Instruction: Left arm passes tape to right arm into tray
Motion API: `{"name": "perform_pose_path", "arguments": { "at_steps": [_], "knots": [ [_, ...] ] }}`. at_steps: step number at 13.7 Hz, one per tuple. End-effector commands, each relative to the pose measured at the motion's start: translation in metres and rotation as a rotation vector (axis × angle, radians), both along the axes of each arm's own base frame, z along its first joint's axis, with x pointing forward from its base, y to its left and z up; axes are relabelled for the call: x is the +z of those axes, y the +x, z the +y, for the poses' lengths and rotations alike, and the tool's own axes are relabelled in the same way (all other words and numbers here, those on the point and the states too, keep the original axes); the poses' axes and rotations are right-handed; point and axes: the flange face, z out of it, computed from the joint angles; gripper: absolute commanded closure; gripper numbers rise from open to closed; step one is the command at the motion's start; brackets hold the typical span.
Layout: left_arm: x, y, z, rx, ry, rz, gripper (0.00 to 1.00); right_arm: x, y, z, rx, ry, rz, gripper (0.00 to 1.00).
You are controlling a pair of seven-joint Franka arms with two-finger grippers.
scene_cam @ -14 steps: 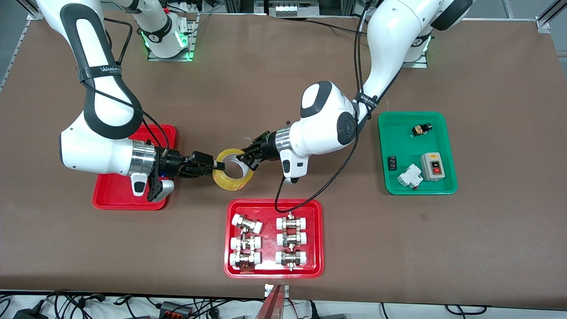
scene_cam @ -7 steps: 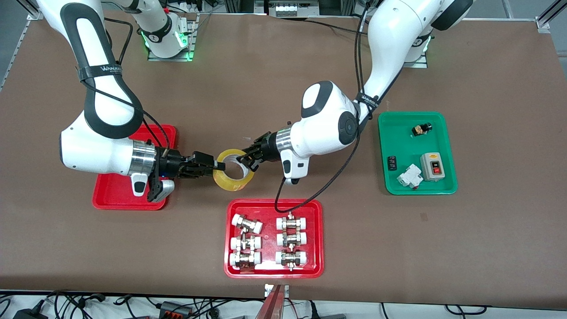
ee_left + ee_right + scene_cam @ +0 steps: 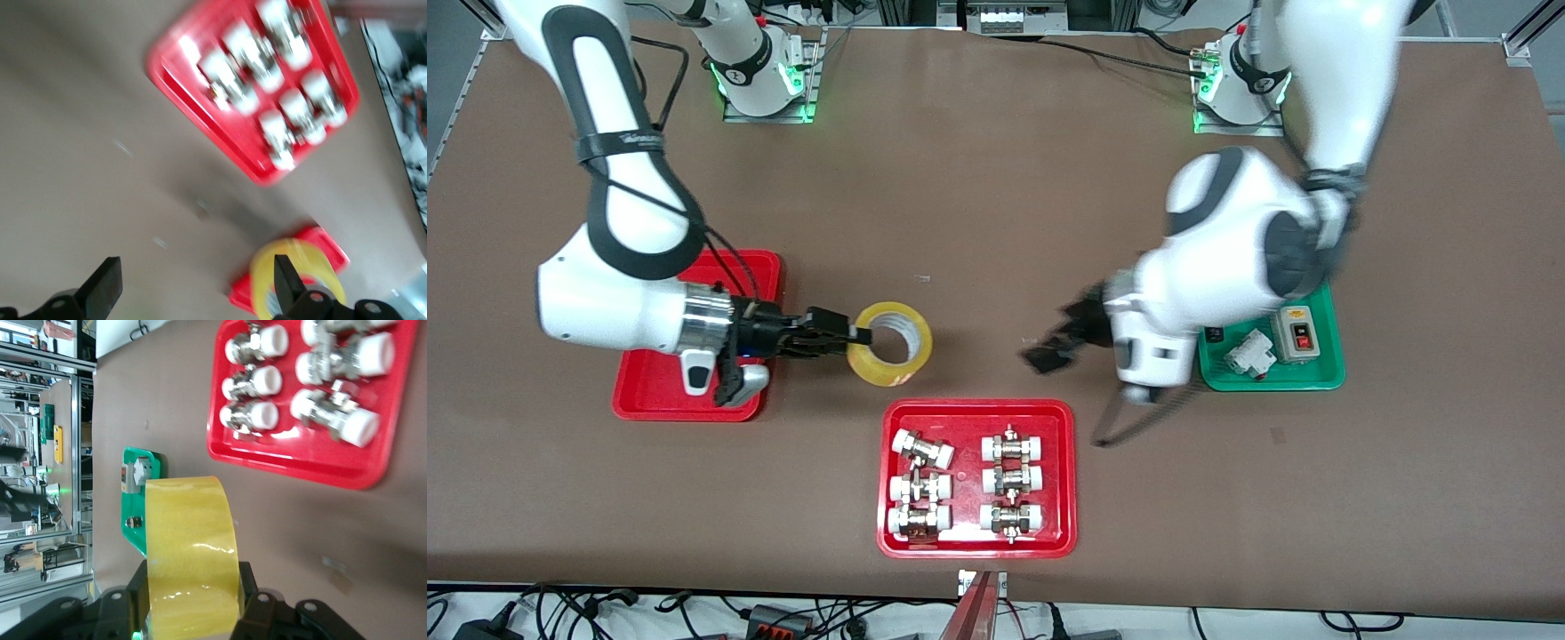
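At the left of the front view, the right arm [image 3: 618,293] reaches over the plain red tray [image 3: 645,400], its tool [image 3: 852,336] pinching the rim of the yellow tape [image 3: 889,344]. The roll hangs in that grip above the brown table [image 3: 978,196], just past the tray's edge toward the middle of the frame. In the lower center sits a second red tray [image 3: 889,533] carrying six white-capped metal fittings [image 3: 965,484]. At the right of the frame, the left arm [image 3: 1227,258] appears blurred over the table, its tool [image 3: 1054,342] spread wide and holding nothing, well apart from the tape. Beside it, at the left arm's end of the table, a green tray [image 3: 1320,378] holds small electrical parts.
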Motion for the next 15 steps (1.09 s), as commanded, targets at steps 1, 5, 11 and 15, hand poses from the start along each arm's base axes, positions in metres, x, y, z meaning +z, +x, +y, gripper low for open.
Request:
{"name": "perform_pose_path", "arguments": {
  "at_steps": [1, 5, 11, 15],
  "knots": [
    [0.019, 0.003, 0.055, -0.006, 0.121, -0.005, 0.00, -0.002, -0.004, -0.077, 0.031, -0.042, 0.078, 1.00],
    [0.044, -0.002, 0.139, -0.099, 0.247, 0.025, 0.00, -0.048, -0.023, -0.191, 0.187, -0.081, 0.055, 1.00],
    [0.055, -0.017, 0.227, -0.666, 0.421, 0.005, 0.00, -0.143, -0.050, -0.295, 0.332, -0.057, -0.006, 1.00],
    [0.054, -0.033, 0.233, -0.748, 0.445, 0.032, 0.00, -0.171, -0.053, -0.306, 0.380, -0.106, -0.018, 0.78]
  ]
}}
